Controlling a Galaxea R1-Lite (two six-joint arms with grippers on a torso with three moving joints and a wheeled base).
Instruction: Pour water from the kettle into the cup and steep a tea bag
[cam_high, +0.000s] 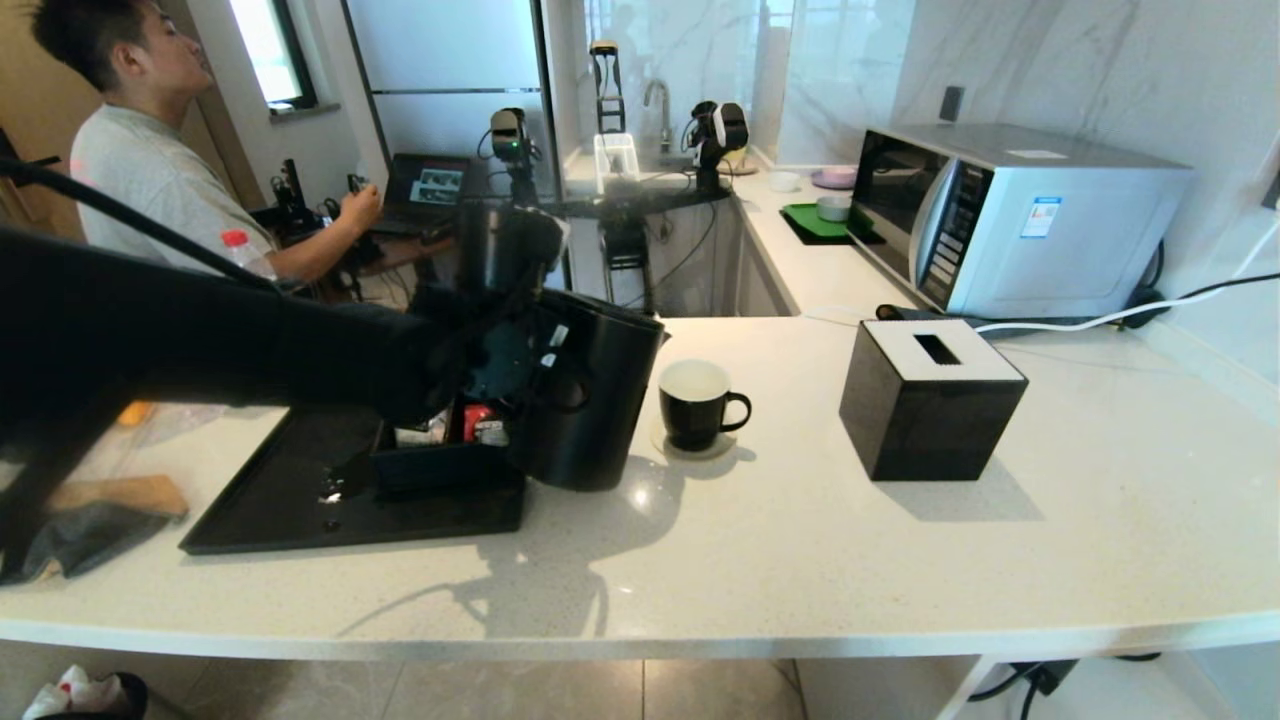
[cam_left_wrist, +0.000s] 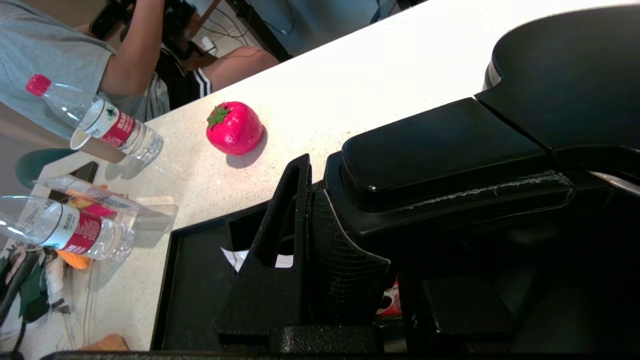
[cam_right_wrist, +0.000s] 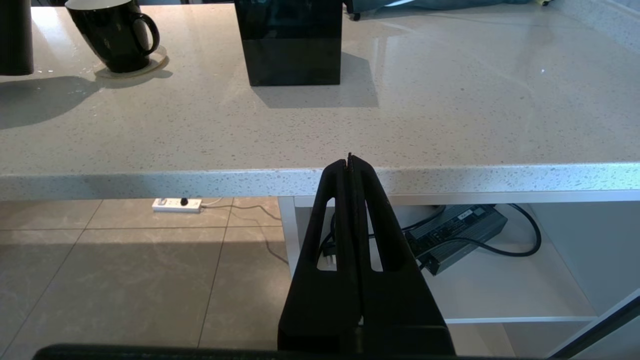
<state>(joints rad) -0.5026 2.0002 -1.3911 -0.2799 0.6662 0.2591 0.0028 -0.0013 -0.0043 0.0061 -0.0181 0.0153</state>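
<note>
Kettle (cam_high: 590, 400): largest item, tilted w/ spout toward cup (cam_high: 695, 402), base lifted just beside tray (cam_high: 270, 500); judged heavy when full, rigid, matte so fair grip; best held at loop handle, load off-centre.
L gripper (cam_left_wrist: 320, 250): at kettle handle, fingers clamped round it; looks firm.
Cup: just beside kettle on spout side, upright on coaster (cam_high: 690, 445); judged light, ceramic, breakable, easily knocked.
R gripper (cam_right_wrist: 349, 165): parked below counter edge, well apart from kettle; fingers pressed together, empty.
Tea bag: not discernible for certain; poss. among red and white packets visible in box (cam_high: 440, 455) beside kettle.
</note>
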